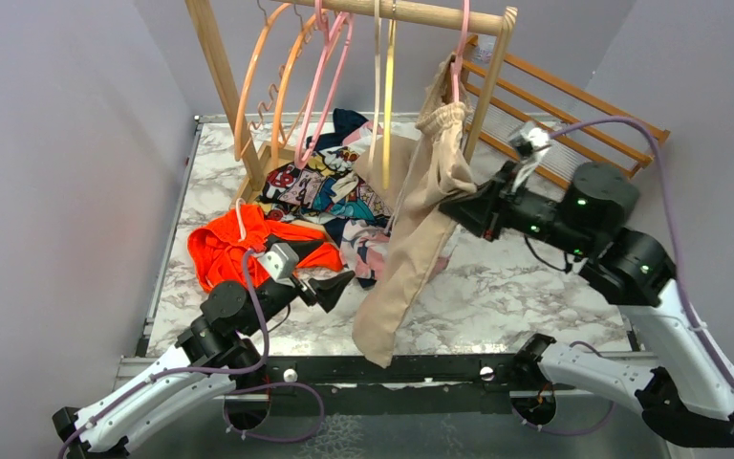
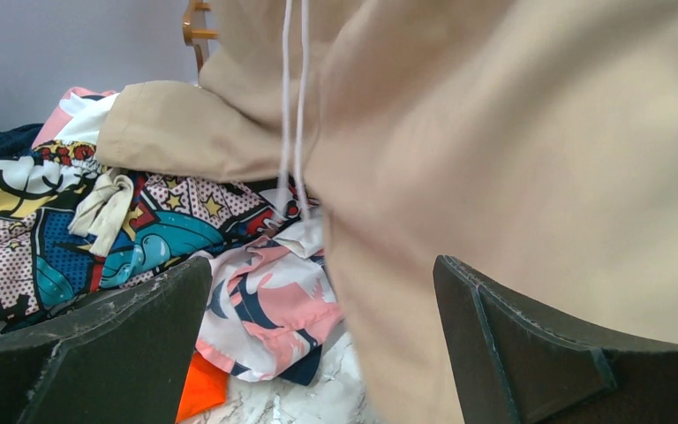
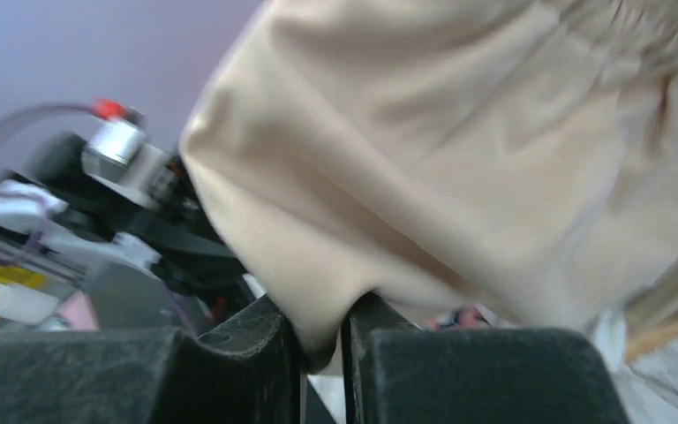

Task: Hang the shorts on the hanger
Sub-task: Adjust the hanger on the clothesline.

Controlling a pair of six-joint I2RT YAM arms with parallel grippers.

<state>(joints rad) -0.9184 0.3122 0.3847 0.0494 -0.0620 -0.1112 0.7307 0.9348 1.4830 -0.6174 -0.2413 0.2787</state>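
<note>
The beige shorts (image 1: 419, 229) hang in a long fold from the wooden rack down to the table's front edge. Their gathered waistband is bunched at a pink hanger (image 1: 460, 48) at the rod's right end; I cannot tell whether it sits on the hanger's arms. My right gripper (image 1: 451, 206) is shut on a fold of the shorts (image 3: 459, 150), pinched between the jaws of that gripper (image 3: 322, 327). My left gripper (image 1: 344, 287) is open and empty, low beside the hanging fabric. In the left wrist view the shorts (image 2: 538, 159) and white drawstring (image 2: 293, 106) hang just ahead of the open gripper (image 2: 322, 274).
A wooden rack (image 1: 411, 13) holds orange (image 1: 258, 76), pink (image 1: 330, 57) and yellow (image 1: 382, 67) hangers. A comic-print cloth (image 1: 330, 196) and an orange garment (image 1: 234, 244) lie on the marble table (image 1: 535, 287). A slatted wooden frame (image 1: 573, 115) stands at the back right.
</note>
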